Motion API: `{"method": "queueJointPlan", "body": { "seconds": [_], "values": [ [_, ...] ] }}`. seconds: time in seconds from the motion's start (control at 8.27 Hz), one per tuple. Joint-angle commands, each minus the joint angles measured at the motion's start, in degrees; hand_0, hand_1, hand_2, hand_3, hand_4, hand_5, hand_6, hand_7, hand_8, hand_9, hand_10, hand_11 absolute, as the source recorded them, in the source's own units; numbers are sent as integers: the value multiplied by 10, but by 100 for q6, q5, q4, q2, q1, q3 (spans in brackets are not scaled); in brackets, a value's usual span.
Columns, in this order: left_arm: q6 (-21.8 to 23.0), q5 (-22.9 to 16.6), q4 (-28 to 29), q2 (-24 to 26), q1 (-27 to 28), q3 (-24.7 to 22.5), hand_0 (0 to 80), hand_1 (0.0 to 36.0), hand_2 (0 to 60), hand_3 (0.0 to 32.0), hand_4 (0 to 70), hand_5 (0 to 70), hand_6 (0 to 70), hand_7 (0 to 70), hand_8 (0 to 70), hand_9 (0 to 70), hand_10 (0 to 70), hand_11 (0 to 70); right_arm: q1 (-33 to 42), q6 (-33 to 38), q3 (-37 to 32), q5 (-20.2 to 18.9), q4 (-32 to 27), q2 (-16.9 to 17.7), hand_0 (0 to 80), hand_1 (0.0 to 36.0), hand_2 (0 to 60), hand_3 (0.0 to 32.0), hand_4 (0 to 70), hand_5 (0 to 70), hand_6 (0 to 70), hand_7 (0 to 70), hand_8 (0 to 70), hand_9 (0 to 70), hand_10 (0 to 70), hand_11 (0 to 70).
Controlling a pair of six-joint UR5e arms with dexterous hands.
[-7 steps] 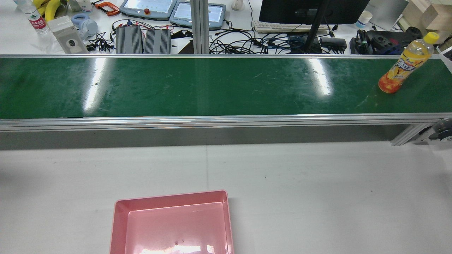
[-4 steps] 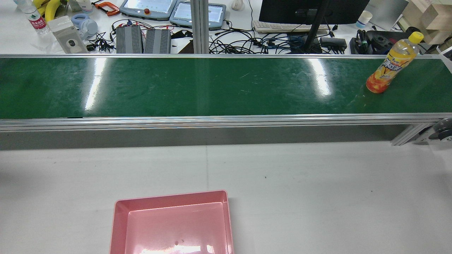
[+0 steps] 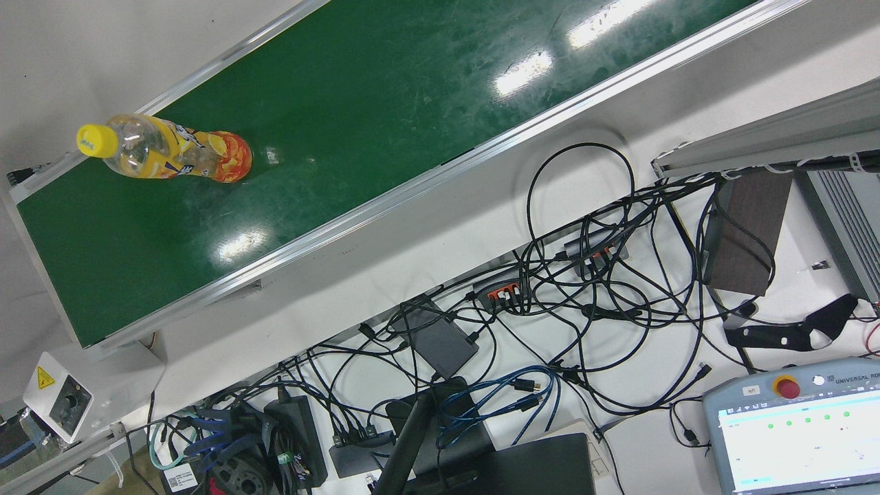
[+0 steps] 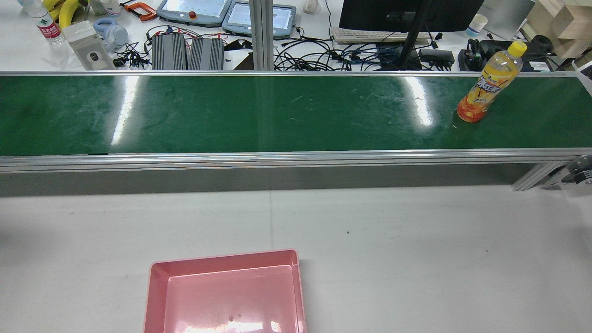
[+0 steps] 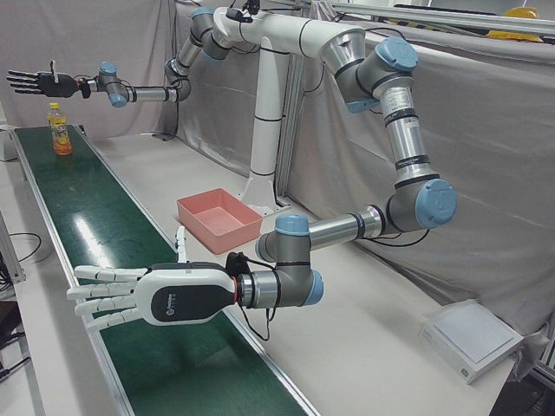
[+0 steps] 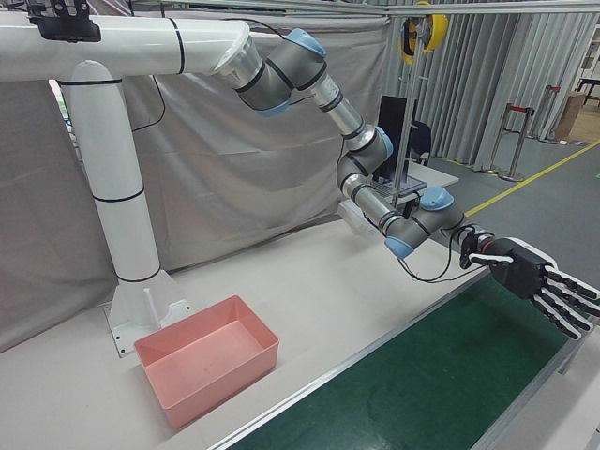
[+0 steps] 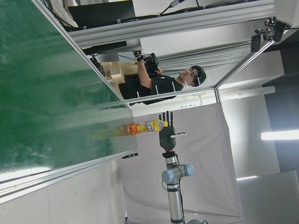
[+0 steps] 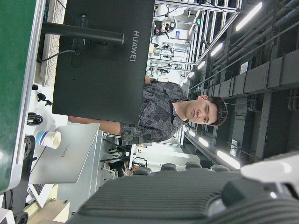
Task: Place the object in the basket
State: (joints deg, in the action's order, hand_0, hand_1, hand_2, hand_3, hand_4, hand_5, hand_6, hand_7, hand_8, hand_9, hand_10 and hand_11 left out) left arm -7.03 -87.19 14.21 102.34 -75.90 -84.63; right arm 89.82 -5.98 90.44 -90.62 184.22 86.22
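Note:
An orange drink bottle [image 4: 485, 90] with a yellow cap stands upright on the green conveyor belt [image 4: 277, 115], near its right end; it also shows in the front view [image 3: 179, 155]. The empty pink basket [image 4: 222, 259] sits on the white table, near the front edge. My right hand [image 5: 39, 82] hovers open above and just beside the bottle [image 5: 59, 130]. My left hand [image 5: 130, 295] hangs open over the belt's opposite end, holding nothing. The right-front view shows the left hand [image 6: 530, 281] with its fingers spread.
Beyond the belt lies a desk with tangled cables [image 4: 323, 55], a monitor [image 4: 407, 14] and teach pendants [image 4: 194, 9]. A person [image 7: 159, 84] stands past the belt's far end. A white box [image 5: 473, 338] rests on the table's corner.
The bottle has travelled leftwards along the belt in the rear view, staying upright. The basket has not moved.

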Motion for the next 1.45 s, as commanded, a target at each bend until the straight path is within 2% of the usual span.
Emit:
{"method": "queueJointPlan", "body": {
  "seconds": [0.0,0.24,0.36,0.6,0.85,0.97,1.21,1.33],
  "values": [
    [9,-17,3,-57,49,0,555,95,0,182,15,79,0,0,29,0,2,16,0,0,0,0,0,0,0,0,0,0,0,0,0,0,0,0,0,0],
    [17,-52,-6,-74,93,0,578,105,0,70,77,95,0,2,37,1,0,6,0,0,0,0,0,-9,0,0,0,0,0,0,0,0,0,0,0,0],
    [18,-70,-24,-74,119,8,606,119,0,74,95,111,0,8,44,7,0,4,0,0,0,0,0,0,0,0,0,0,0,0,0,0,0,0,0,0],
    [9,-70,-111,-74,181,26,646,137,0,22,133,154,0,23,50,14,0,6,-9,0,0,0,0,0,0,0,0,0,0,0,0,0,0,0,0,0],
    [9,-70,-112,-74,190,17,714,149,0,26,144,184,0,25,53,18,0,5,-9,0,0,0,0,0,0,0,0,0,0,0,0,0,0,0,0,0],
    [9,-62,-112,-74,190,17,738,152,0,8,152,198,0,26,54,20,0,1,-9,0,0,-8,0,0,0,0,0,0,0,0,0,0,0,0,0,0],
    [9,-62,-120,-74,190,17,726,143,0,32,130,198,0,27,55,18,0,7,-9,0,-9,0,0,0,0,0,0,0,0,0,0,0,0,0,0,0],
    [9,-62,-120,-74,181,8,797,144,0,48,163,232,0,34,63,23,0,11,-9,0,-9,-8,-9,0,0,0,0,0,0,0,0,0,0,0,0,0]
  ]
}}
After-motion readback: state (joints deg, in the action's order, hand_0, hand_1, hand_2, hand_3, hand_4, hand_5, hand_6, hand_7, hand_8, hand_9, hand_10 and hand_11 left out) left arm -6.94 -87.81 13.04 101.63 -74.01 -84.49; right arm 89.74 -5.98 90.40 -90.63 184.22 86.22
